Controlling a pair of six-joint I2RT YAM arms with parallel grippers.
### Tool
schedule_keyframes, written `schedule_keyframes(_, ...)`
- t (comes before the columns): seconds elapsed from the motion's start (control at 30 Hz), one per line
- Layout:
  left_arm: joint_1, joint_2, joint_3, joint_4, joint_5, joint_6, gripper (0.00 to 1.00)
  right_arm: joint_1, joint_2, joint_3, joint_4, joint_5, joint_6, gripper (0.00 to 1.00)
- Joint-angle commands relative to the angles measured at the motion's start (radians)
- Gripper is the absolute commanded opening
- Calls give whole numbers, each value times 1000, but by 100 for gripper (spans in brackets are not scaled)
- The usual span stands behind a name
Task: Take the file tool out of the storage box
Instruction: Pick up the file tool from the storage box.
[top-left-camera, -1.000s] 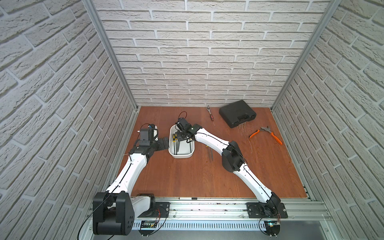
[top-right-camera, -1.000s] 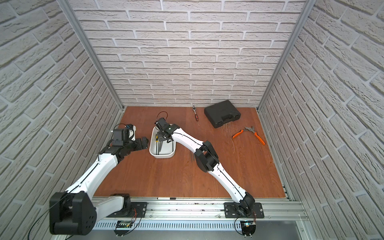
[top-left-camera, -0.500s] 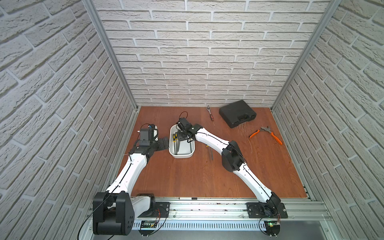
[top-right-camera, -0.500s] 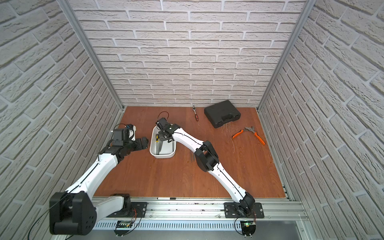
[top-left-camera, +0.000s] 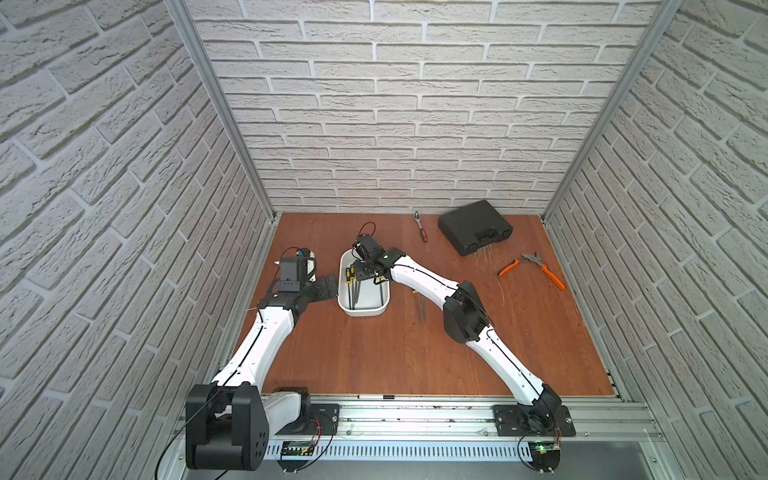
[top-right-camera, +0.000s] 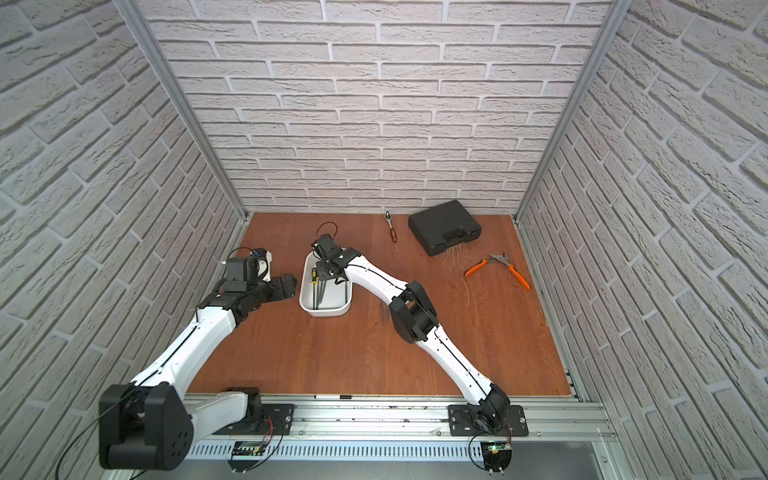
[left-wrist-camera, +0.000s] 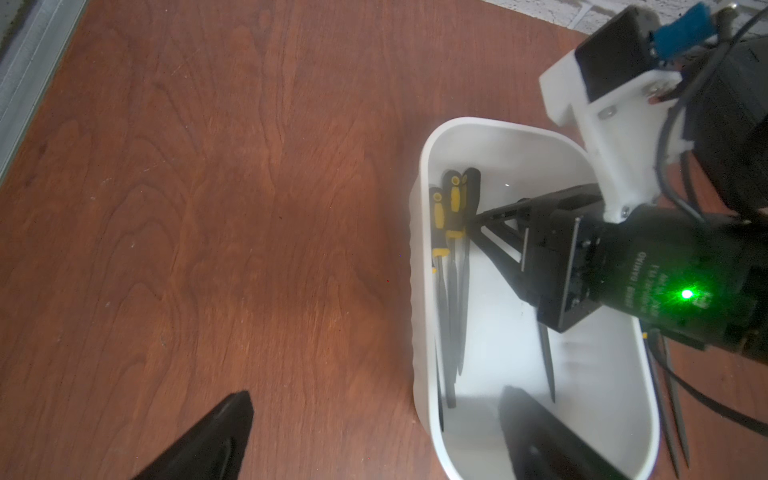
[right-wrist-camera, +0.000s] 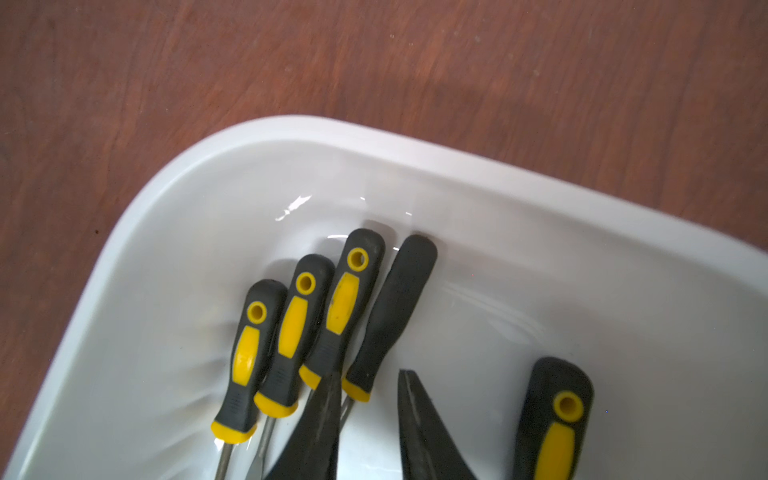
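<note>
The white storage box (top-left-camera: 363, 311) (top-right-camera: 325, 312) lies left of the table's middle. Several file tools (right-wrist-camera: 291, 332) (left-wrist-camera: 453, 249) with black and yellow handles lie side by side along one wall. Another file (right-wrist-camera: 552, 419) lies apart from them in the box. My right gripper (right-wrist-camera: 368, 395) (top-left-camera: 362, 277) reaches down into the box, narrowly open. One file's thin shaft shows in the gap, close to one finger. My left gripper (left-wrist-camera: 376, 392) (top-left-camera: 330, 284) is wide open at the box's left wall, one finger outside it and one over the inside.
Two files (top-left-camera: 419, 305) lie on the table just right of the box. A black case (top-left-camera: 476, 226) stands at the back right, orange-handled pliers (top-left-camera: 536, 268) to its right, and a red-handled tool (top-left-camera: 419, 226) near the back wall. Brick walls enclose three sides.
</note>
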Motion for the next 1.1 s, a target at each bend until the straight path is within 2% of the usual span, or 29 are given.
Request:
schedule_keyframes(0.0, 6, -19, 3, 8, -4, 13, 98, -1, 3, 21, 29, -5, 13, 30)
schedule_keyframes(0.3, 6, -21, 3, 8, -7, 13, 98, -2, 40, 44, -8, -7, 21, 30)
schedule_keyframes(0.73, 6, -19, -5, 25, 1, 1, 98, -3, 11, 6, -57, 42, 1, 27)
schedule_keyframes(0.8, 6, -19, -6, 24, 2, 2, 98, -3, 14, 4, -49, 36, 4, 21)
schedule_keyframes(0.9, 6, -21, -5, 23, -1, 3, 99, -2, 14, 4, -36, 25, 13, 3)
schedule_keyframes(1.07, 6, -23, -5, 23, -2, 4, 99, 2, -25, -2, -12, 10, 5, 2)
